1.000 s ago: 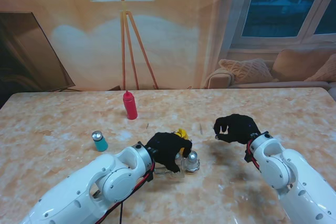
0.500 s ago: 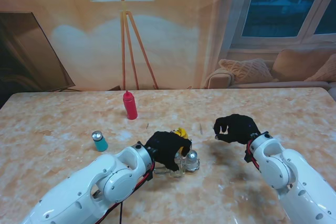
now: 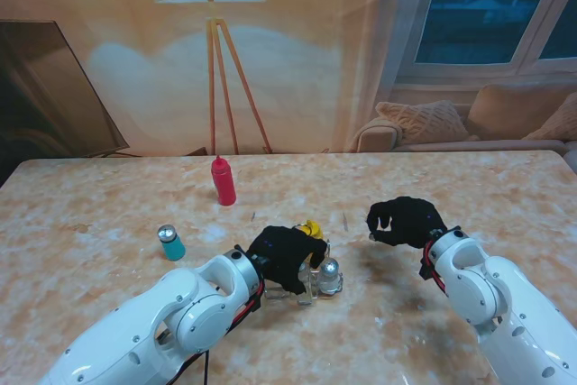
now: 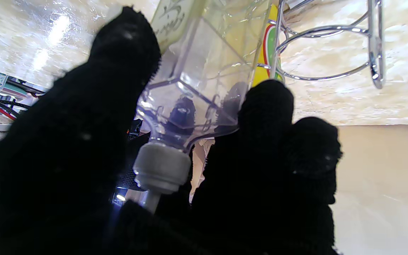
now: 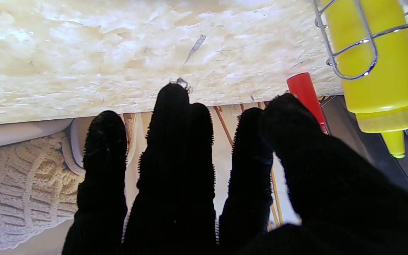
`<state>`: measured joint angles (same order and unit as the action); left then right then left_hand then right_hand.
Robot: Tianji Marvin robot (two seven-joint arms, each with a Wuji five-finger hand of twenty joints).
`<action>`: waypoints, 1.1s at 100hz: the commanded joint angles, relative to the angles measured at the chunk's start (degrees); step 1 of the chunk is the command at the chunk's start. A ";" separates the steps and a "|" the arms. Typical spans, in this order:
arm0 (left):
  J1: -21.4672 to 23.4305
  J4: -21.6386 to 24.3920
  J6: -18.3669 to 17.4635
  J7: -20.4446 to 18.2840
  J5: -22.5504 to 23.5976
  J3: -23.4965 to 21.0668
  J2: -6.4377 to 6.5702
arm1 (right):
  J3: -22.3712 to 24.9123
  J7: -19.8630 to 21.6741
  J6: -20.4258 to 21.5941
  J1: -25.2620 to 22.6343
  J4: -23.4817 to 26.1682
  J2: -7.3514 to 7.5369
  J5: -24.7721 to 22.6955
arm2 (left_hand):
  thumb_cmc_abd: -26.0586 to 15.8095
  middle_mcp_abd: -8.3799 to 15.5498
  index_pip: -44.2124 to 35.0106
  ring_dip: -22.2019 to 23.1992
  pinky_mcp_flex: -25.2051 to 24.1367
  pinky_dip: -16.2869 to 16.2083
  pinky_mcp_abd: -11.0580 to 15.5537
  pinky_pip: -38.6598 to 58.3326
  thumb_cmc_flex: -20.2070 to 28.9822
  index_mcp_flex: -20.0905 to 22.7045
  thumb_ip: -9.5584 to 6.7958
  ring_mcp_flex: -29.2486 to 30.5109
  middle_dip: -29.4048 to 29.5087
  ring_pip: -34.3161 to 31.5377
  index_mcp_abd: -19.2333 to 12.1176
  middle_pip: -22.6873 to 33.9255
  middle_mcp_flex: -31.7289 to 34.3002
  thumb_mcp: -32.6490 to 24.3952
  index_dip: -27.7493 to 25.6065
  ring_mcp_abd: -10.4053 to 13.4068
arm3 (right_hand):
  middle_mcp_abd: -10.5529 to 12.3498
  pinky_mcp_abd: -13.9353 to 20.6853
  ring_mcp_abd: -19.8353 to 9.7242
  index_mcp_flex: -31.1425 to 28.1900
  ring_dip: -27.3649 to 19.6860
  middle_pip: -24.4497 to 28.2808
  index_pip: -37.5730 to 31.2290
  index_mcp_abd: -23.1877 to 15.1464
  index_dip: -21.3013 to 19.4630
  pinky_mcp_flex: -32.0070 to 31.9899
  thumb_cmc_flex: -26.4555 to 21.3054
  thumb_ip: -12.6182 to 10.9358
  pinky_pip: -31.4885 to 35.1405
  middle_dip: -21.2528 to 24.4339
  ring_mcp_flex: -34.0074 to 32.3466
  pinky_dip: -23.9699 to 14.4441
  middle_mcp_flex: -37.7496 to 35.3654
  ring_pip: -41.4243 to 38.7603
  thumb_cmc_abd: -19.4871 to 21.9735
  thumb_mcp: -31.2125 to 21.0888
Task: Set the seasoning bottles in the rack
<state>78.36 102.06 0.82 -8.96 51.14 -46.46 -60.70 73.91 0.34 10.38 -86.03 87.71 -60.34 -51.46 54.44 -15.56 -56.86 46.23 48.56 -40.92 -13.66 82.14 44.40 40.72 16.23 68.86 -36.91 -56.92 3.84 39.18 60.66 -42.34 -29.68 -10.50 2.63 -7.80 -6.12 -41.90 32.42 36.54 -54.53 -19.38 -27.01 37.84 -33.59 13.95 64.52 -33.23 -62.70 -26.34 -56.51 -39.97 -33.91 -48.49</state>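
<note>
Three bottles [image 3: 223, 181], one rack [image 4: 331, 53]

1. Table [image 3: 108, 205]: cream and tan marbling.
2. Bottles: one red [image 3: 222, 180], one yellow [image 5: 381, 60], one clear [image 4: 204, 71] with a grey cap.
3. Can [image 3: 169, 242]: teal.
4. Gloves on both hands [image 3: 287, 257] [image 3: 406, 221]: black.

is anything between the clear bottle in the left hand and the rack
Nothing visible. The left hand holds the clear bottle right against the wire rack, beside the yellow bottle already in it. The neighbouring ring looks empty.
</note>
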 commanded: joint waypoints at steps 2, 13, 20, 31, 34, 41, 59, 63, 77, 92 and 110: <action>0.25 0.58 -0.05 -0.61 0.37 -0.18 -0.05 | -0.10 0.82 0.11 -0.50 -0.08 -0.32 -0.04 | -2.52 4.73 -12.68 0.77 -0.06 -1.21 4.81 1.99 5.83 2.49 -1.09 -0.04 -2.51 -2.30 -1.14 9.50 1.61 -11.11 -4.76 7.50 | 1.11 0.38 -1.06 -0.50 0.61 0.16 -1.22 -1.47 0.33 0.16 -1.21 0.50 -0.31 -1.39 -0.85 0.37 -1.62 -0.81 -1.62 -1.10; -0.06 0.12 -0.05 0.00 1.03 0.13 -0.11 | -0.12 0.76 0.14 -0.50 -0.13 -0.33 -0.01 | -2.57 4.78 -12.74 0.67 -0.14 -1.17 4.78 1.98 5.77 2.41 -1.09 -0.10 -2.47 -2.36 -1.13 9.64 1.48 -11.15 -4.80 7.55 | 1.18 0.42 -1.05 -0.51 0.61 0.19 -1.25 -1.45 0.34 0.18 -1.20 0.51 -0.40 -1.41 -0.84 0.42 -1.68 -0.81 -1.67 -1.14; -0.19 -0.17 0.06 0.57 1.34 0.37 -0.19 | -0.14 0.74 0.13 -0.51 -0.16 -0.33 0.02 | -2.52 4.79 -12.82 0.66 -0.09 -1.19 4.77 2.09 5.73 2.45 -1.08 -0.07 -2.46 -2.51 -1.16 9.76 1.55 -11.16 -4.84 7.56 | 1.18 0.43 -1.05 -0.58 0.61 0.18 -1.29 -1.45 0.32 0.19 -1.22 0.51 -0.41 -1.40 -0.84 0.43 -1.69 -0.81 -1.66 -1.16; -0.24 -0.53 0.04 1.50 1.49 0.54 -0.33 | -0.20 0.81 0.04 -0.51 -0.18 -0.33 0.04 | -2.56 4.79 -12.84 0.62 -0.09 -1.19 4.83 2.18 5.66 2.38 -1.07 -0.08 -2.43 -2.65 -1.16 9.88 1.50 -11.19 -4.84 7.71 | 1.07 0.42 -1.00 -0.63 0.59 0.17 -1.34 -1.44 0.31 0.23 -1.25 0.51 -0.45 -1.40 -0.83 0.45 -1.67 -0.77 -1.63 -1.20; -0.23 -0.58 0.01 1.66 1.60 0.56 -0.34 | -0.22 0.83 -0.01 -0.51 -0.18 -0.33 0.07 | -2.54 4.83 -12.83 0.61 -0.07 -1.19 4.84 2.21 5.64 2.35 -1.07 -0.08 -2.41 -2.68 -1.15 9.87 1.43 -11.18 -4.84 7.72 | 1.13 0.43 -1.01 -0.59 0.59 0.17 -1.32 -1.38 0.33 0.25 -1.21 0.53 -0.44 -1.40 -0.84 0.45 -1.70 -0.77 -1.66 -1.17; -0.27 -0.75 -0.20 2.04 1.93 0.64 -0.36 | -0.27 0.86 -0.08 -0.51 -0.19 -0.33 0.12 | -2.52 4.95 -12.91 0.57 -0.08 -1.17 4.87 2.23 5.62 2.33 -1.09 -0.09 -2.40 -2.73 -1.24 9.98 1.46 -11.25 -4.88 7.72 | 1.21 0.42 -1.00 -0.57 0.61 0.19 -1.31 -1.40 0.34 0.23 -1.26 0.52 -0.46 -1.42 -0.88 0.46 -1.71 -0.81 -1.72 -1.19; -0.49 -1.17 -0.42 2.37 2.28 0.97 -0.36 | -0.34 0.92 -0.07 -0.49 -0.26 -0.33 0.17 | -2.36 5.06 -13.29 0.55 -0.08 -1.16 4.97 2.42 5.39 2.33 -1.08 -0.07 -2.47 -3.07 -1.44 10.43 1.40 -11.49 -5.16 7.85 | 1.27 0.47 -1.08 -0.76 0.63 0.26 -1.39 -1.55 0.33 0.33 -1.31 0.52 -0.41 -1.45 -0.97 0.45 -1.92 -0.86 -1.73 -1.23; -0.58 -1.30 -0.48 2.35 2.36 1.05 -0.35 | -0.35 0.94 -0.09 -0.48 -0.28 -0.33 0.19 | -2.37 5.01 -13.36 0.53 -0.09 -1.15 4.96 2.44 5.40 2.36 -1.09 -0.08 -2.47 -3.10 -1.48 10.50 1.44 -11.57 -5.20 7.85 | 1.37 0.46 -1.12 -0.80 0.64 0.27 -1.43 -1.48 0.32 0.31 -1.32 0.52 -0.43 -1.47 -1.01 0.46 -1.99 -0.88 -1.76 -1.25; -0.95 -1.85 -0.72 2.52 2.34 1.46 -0.37 | -0.40 0.96 -0.16 -0.44 -0.30 -0.33 0.24 | -2.34 5.21 -13.56 0.53 -0.11 -1.13 5.01 2.51 5.21 2.31 -1.07 -0.12 -2.47 -3.29 -1.76 10.67 1.32 -11.76 -5.31 7.96 | 1.30 0.49 -1.12 -0.83 0.65 0.21 -1.44 -1.61 0.34 0.35 -1.25 0.55 -0.43 -1.45 -1.01 0.47 -1.91 -0.92 -1.77 -1.25; -1.30 -2.26 -0.82 2.58 2.25 1.92 -0.38 | -0.40 0.93 -0.02 -0.40 -0.35 -0.33 0.25 | -2.35 5.25 -13.66 0.51 -0.15 -1.10 5.02 2.54 5.15 2.26 -1.02 -0.17 -2.43 -3.39 -1.84 10.78 1.25 -11.88 -5.30 7.93 | 1.26 0.46 -1.12 -0.84 0.65 0.19 -1.46 -1.56 0.36 0.35 -1.23 0.54 -0.43 -1.45 -1.01 0.48 -1.89 -0.91 -1.71 -1.26; -1.85 -2.74 -0.35 2.31 1.76 2.66 -0.42 | -0.42 0.88 -0.09 -0.41 -0.37 -0.34 0.29 | -2.53 5.22 -13.67 0.42 -0.26 -1.08 4.90 2.56 5.07 2.08 -0.85 -0.31 -2.32 -3.37 -1.78 10.86 1.17 -11.74 -5.22 7.90 | 1.23 0.37 -1.09 -0.82 0.66 0.20 -1.45 -1.66 0.37 0.28 -1.24 0.53 -0.47 -1.46 -1.00 0.50 -1.93 -0.92 -1.70 -1.24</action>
<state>76.72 99.36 0.16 -5.59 53.21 -43.95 -60.92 73.71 0.44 10.34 -86.01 87.41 -60.34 -51.19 54.45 -15.56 -58.36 46.23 48.56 -40.94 -13.62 83.22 43.83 40.13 16.25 68.86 -36.94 -58.73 3.58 40.98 60.45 -42.34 -31.02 -10.36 2.70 -7.80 -6.14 -41.93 32.42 36.54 -55.01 -19.42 -27.01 37.93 -33.59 13.95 64.07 -33.23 -62.71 -26.31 -56.51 -39.99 -34.43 -48.56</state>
